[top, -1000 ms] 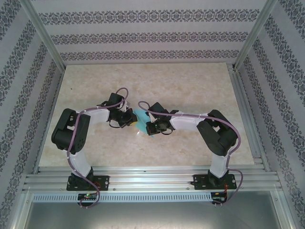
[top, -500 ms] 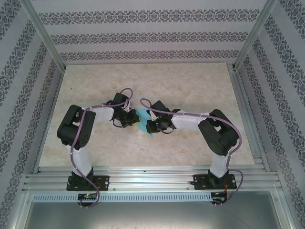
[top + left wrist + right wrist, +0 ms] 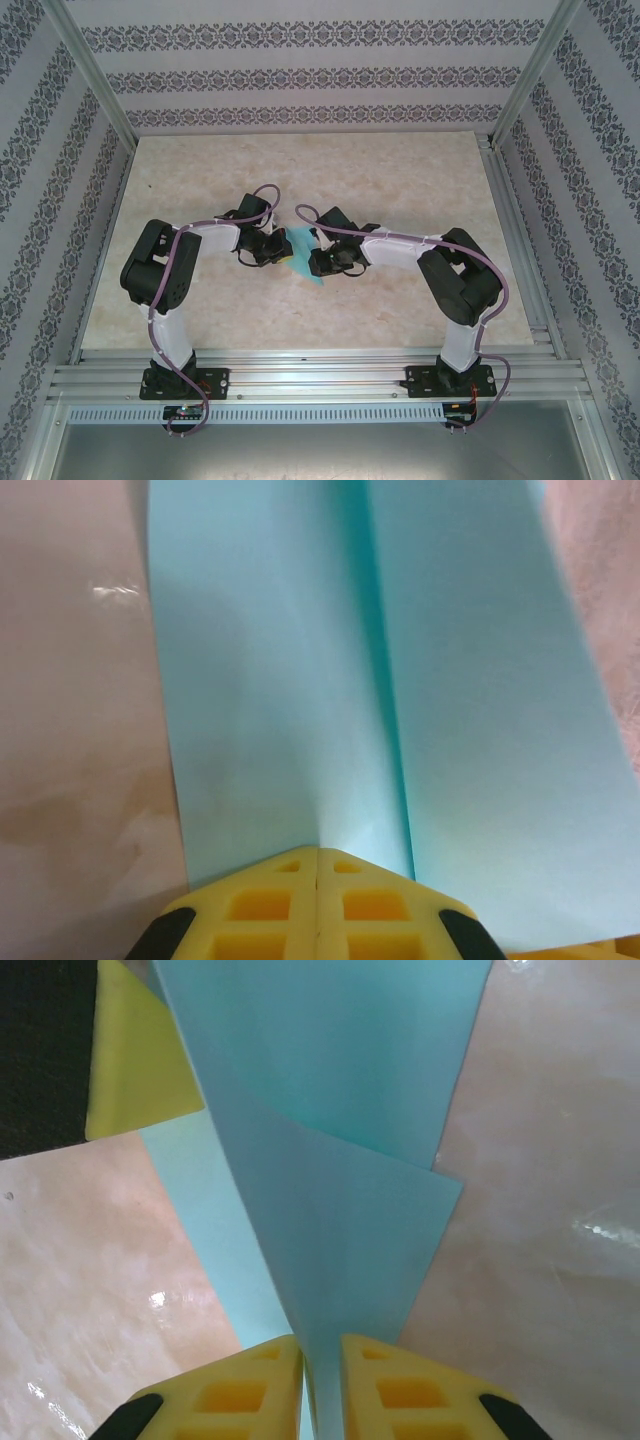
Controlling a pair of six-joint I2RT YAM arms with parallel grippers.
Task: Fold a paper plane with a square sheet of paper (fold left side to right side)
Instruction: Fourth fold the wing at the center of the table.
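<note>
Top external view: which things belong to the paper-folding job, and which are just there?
Job: cyan paper sheet, left gripper, right gripper.
Just there: marbled table, patterned walls, metal frame.

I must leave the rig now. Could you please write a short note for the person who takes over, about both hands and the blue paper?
Left hand: shut on the thin light-blue sheet of paper, at its centre crease.
Right hand: jaws slightly open, the paper's other end in the gap; do not trust this grip.
Paper: between both hands, over the middle of the beige marbled table.
Done: a centre crease and overlapping folded layers are visible.
Left: it does not look like a finished plane yet, so the remaining folds are probably still to do.
</note>
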